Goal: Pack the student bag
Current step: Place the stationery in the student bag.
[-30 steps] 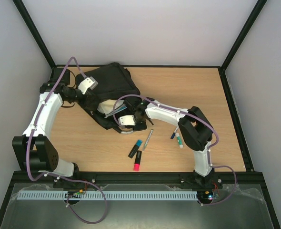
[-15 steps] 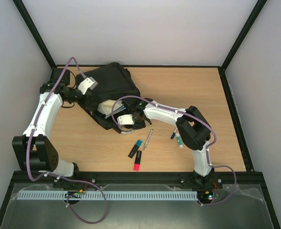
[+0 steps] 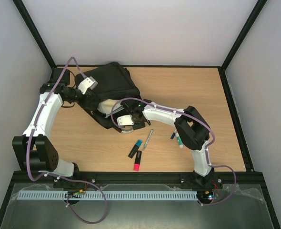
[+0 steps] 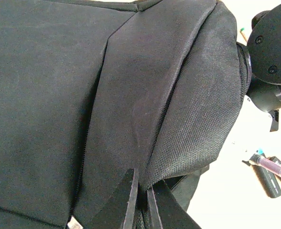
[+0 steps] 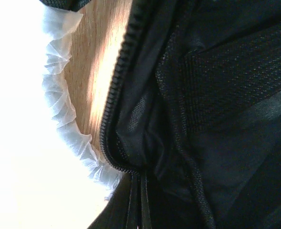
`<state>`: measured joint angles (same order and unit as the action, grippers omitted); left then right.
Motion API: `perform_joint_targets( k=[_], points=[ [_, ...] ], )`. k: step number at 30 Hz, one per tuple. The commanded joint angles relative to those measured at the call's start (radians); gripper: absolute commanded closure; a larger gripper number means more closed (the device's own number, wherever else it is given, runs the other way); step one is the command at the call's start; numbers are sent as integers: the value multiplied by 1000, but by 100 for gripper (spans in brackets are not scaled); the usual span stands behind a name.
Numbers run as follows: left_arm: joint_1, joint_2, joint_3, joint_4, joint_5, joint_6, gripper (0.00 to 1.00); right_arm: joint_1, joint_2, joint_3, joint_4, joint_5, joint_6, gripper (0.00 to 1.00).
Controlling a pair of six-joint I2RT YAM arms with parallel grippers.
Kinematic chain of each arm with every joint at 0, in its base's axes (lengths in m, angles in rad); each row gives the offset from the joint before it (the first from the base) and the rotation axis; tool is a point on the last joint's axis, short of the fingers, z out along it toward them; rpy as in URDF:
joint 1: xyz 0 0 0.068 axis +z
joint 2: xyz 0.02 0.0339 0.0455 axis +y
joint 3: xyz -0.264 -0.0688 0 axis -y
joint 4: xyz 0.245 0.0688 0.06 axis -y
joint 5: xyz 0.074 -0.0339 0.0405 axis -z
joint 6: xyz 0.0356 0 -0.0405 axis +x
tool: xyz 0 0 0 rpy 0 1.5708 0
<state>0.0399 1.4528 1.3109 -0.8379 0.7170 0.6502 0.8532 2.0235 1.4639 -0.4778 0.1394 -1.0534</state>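
Student bag (image 3: 113, 83) on table (image 3: 188, 90), mouth open; left gripper (image 4: 143, 186) pinching its fabric fold; right gripper (image 5: 140, 191) clenched beside zip (image 5: 114, 109), inside opening.

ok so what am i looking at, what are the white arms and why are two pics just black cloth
These are two white robot arms bolted at the near edge of a wooden table, each ending in a two-finger gripper. The wide picture comes from a fixed camera above and behind them. The other two come from small cameras on the wrists, so close that the large black fabric backpack fills them. The left gripper is shut on a fold of its cloth; the right gripper is shut at its zip edge and seems to pinch it. Loose on the table lie a black marker with a teal end, a black and red highlighter, a slim grey pen and two more pens by the right arm.
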Motion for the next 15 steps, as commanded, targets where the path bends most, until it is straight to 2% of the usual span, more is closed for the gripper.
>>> perform_joint_targets(
  k=[1, 9, 15],
  points=[
    [12, -4, 0, 43, 51, -5, 97, -19, -70, 42, -59, 14, 18, 99],
    [-13, 68, 5, 74, 69, -19, 97, -48, -316, -32, -144, 10, 31, 99],
    [-110, 130, 23, 84, 63, -5, 98, -66, -363, -28, -177, 47, 124, 99]
  ],
)
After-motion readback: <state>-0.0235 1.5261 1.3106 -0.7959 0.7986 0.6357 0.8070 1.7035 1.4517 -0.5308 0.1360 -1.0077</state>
